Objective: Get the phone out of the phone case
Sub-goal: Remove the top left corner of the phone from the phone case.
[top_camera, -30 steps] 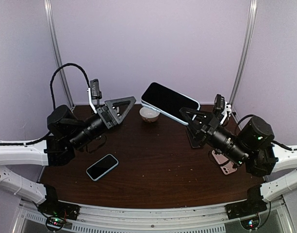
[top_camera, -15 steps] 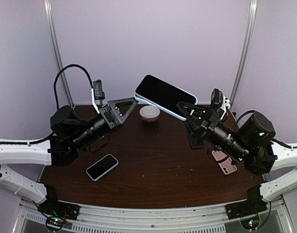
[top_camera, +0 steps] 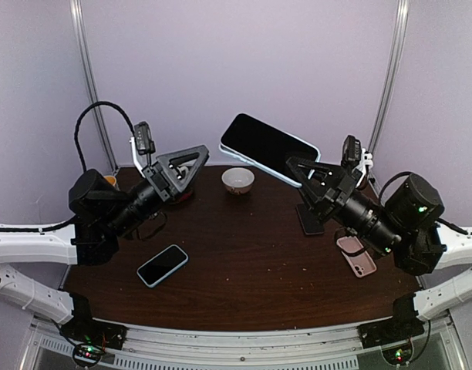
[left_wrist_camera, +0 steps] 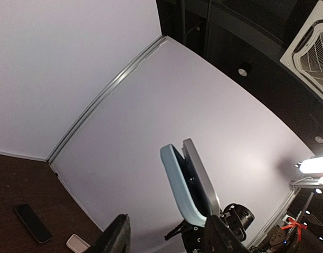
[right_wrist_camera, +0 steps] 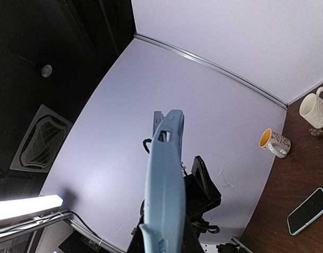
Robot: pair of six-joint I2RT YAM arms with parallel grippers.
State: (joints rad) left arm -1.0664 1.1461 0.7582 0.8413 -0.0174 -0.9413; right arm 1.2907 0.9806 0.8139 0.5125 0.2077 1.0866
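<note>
My right gripper (top_camera: pixel 304 171) is shut on the lower end of a phone in a light blue case (top_camera: pixel 268 149) and holds it tilted in the air above the back of the table. In the right wrist view the case's edge (right_wrist_camera: pixel 164 179) rises from between my fingers. In the left wrist view the grey phone (left_wrist_camera: pixel 202 179) stands a little apart from the blue case (left_wrist_camera: pixel 178 184) at its far end. My left gripper (top_camera: pixel 196 158) is open and empty, to the left of the phone and clear of it; its fingers (left_wrist_camera: pixel 116 237) frame the phone from below.
A white cup (top_camera: pixel 237 179) stands at the back middle. A second phone in a blue case (top_camera: pixel 162 265) lies front left. A pink case (top_camera: pixel 358 258) and a dark phone (top_camera: pixel 309 220) lie under my right arm. An orange-lined mug (right_wrist_camera: pixel 274 142) is at the back left.
My left gripper has drawn back to the left, away from the phone. My right gripper has risen slightly with the cased phone still in it.
</note>
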